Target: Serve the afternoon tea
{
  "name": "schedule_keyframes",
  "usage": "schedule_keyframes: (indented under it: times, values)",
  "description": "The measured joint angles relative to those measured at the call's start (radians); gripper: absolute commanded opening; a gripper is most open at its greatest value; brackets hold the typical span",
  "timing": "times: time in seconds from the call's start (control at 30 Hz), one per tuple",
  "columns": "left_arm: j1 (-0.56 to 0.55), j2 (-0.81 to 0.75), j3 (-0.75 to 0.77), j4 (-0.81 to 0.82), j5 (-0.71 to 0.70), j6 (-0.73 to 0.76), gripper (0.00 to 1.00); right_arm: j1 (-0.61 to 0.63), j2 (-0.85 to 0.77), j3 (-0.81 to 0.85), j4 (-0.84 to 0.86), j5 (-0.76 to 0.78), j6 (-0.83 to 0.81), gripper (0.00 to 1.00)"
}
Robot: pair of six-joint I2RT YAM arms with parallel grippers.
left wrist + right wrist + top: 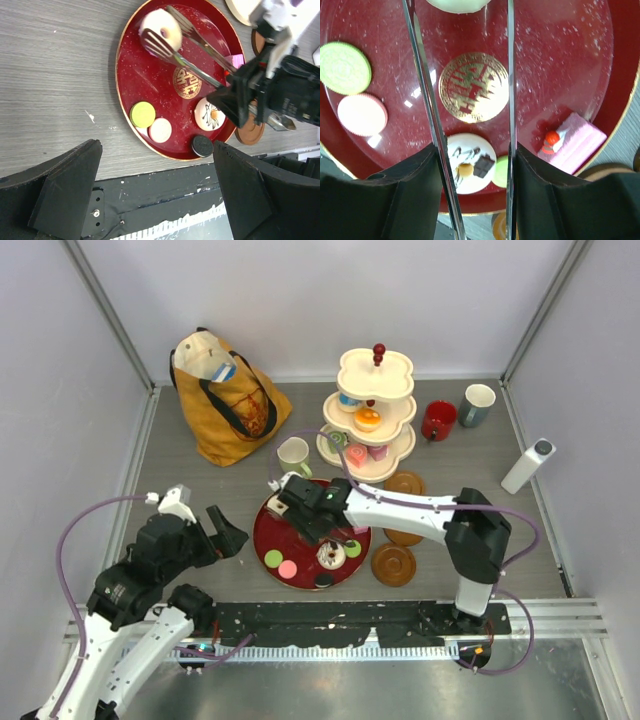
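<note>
Pastries (209,114) lie on the counter's (55,75) dark-red tray (150,80). Left pincer (156,150) hovers beside it, jaws wide apart. Right pincer (475,150) is clamped on tongs (426,85) whose tips hang over a white donut (161,30); a green macaron (142,114) and a pink macaron (160,130) sit near the rim.

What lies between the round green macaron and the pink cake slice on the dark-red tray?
Right wrist view: a gold round emblem, crossed by the two metal tong arms.
</note>
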Motion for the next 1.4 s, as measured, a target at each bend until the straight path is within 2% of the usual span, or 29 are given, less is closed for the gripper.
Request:
schedule_keyframes:
  times: [0.47, 0.53, 0.77, 0.9, 1.13, 1.4]
  values:
    - [0.0, 0.06, -0.029, 0.06, 0.008, -0.029, 1.0, -0.033, -0.425, -0.222, -0.004, 0.032, 0.082, 0.47]
    - [0.0, 0.074, -0.036, 0.068, 0.012, -0.032, 1.0, -0.078, -0.474, -0.248, -0.006, 0.029, 0.095, 0.46]
    - [0.0, 0.109, -0.065, 0.115, 0.019, -0.036, 1.0, -0.36, -0.697, -0.319, -0.02, 0.013, 0.12, 0.46]
    - [0.0, 0.127, -0.077, 0.14, 0.021, -0.037, 1.0, -0.46, -0.796, -0.33, -0.034, -0.006, 0.121, 0.46]
    - [0.0, 0.167, -0.082, 0.179, 0.023, -0.037, 1.0, -0.622, -0.797, -0.327, -0.063, -0.029, 0.118, 0.46]
    - [0.0, 0.174, -0.109, 0.199, 0.024, -0.037, 1.0, -0.69, -0.629, -0.229, -0.066, -0.043, 0.111, 0.46]
